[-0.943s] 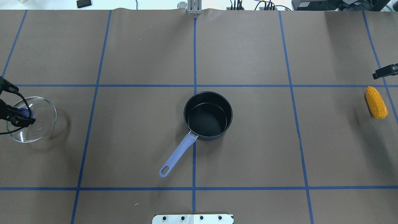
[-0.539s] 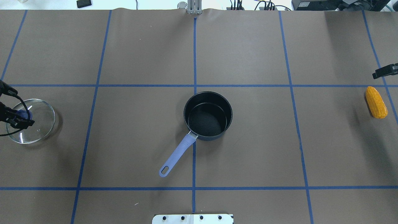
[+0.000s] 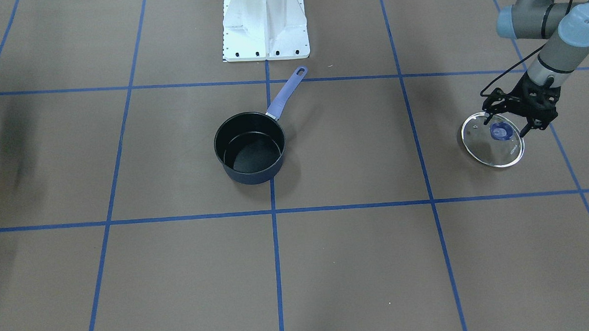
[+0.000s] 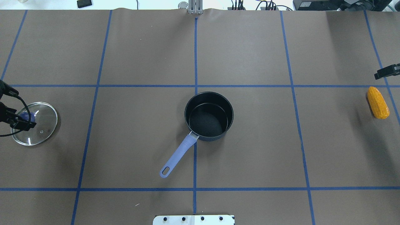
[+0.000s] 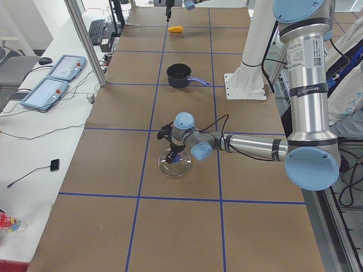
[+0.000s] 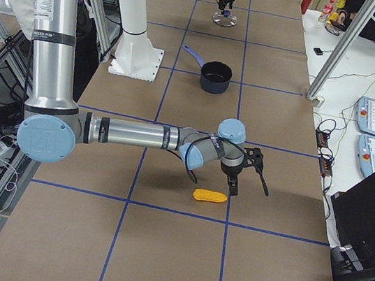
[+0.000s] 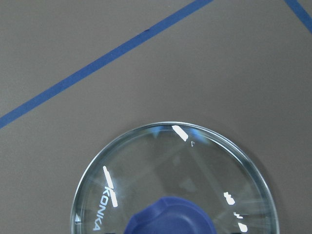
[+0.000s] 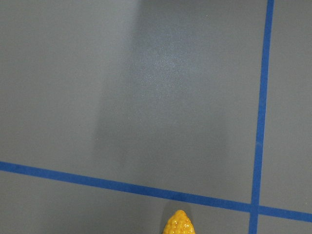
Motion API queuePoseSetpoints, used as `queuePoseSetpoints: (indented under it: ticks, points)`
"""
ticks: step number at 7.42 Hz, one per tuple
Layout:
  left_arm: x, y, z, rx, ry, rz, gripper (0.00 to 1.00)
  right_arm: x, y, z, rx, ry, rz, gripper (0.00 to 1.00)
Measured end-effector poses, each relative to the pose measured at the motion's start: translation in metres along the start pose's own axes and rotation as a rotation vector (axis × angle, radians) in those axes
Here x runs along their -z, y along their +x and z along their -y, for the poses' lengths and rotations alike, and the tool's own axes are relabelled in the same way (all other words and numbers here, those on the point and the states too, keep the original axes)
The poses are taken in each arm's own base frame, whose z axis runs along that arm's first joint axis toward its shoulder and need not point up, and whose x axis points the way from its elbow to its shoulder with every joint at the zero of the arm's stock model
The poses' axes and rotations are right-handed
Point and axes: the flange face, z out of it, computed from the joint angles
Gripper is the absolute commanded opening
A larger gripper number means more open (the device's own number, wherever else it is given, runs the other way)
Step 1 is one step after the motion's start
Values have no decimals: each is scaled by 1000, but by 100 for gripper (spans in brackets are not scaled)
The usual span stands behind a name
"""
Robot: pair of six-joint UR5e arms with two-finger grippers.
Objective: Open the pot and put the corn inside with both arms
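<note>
Left gripper (image 3: pixel 505 127), seemingly released, straddles the knob (image 3: pixel 501 130) of the round glass lid (image 3: pixel 490 151). Right gripper (image 6: pixel 249 192), spread, hangs near yellow corn cob (image 6: pixel 209 196); black pot (image 4: pixel 230 114) well apart.

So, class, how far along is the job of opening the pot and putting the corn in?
Done: the pot is open and empty, its glass lid flat on the table. In hand: the open left pincer straddles the lid's knob. To do: the corn lies ungrasped near the right pincer; it must go into the pot.
</note>
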Motion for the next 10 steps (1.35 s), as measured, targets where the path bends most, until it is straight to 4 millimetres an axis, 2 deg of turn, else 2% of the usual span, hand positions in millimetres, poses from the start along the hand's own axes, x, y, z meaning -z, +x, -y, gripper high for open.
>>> queuePoseSetpoints:
  ticks: [2,3,4,5,6,7,8,9,10]
  points:
    - [11,-3,11,19,-9,-44,98,-1,0,0,-4,-3,1,100]
    - [31,-26,25,53,-17,-58,98,-3,0,-1,-7,-7,2,100]
    - [59,-61,42,61,-25,-49,98,-6,2,-4,-11,-16,0,100]
    - [94,-105,59,43,-36,-16,98,-11,5,-8,-18,-27,-4,100]
    - [133,-153,67,20,-53,20,98,-15,10,-15,-26,-39,-8,100]
    - [161,-197,60,11,-66,33,98,-20,14,-28,-41,-41,-6,100]
    - [175,-228,46,22,-72,26,98,-26,14,-47,-69,-19,13,100]
    - [178,-248,32,40,-76,19,98,-34,7,-65,-97,7,38,100]
    - [178,-259,22,52,-74,14,98,-48,-3,-80,-100,29,45,100]
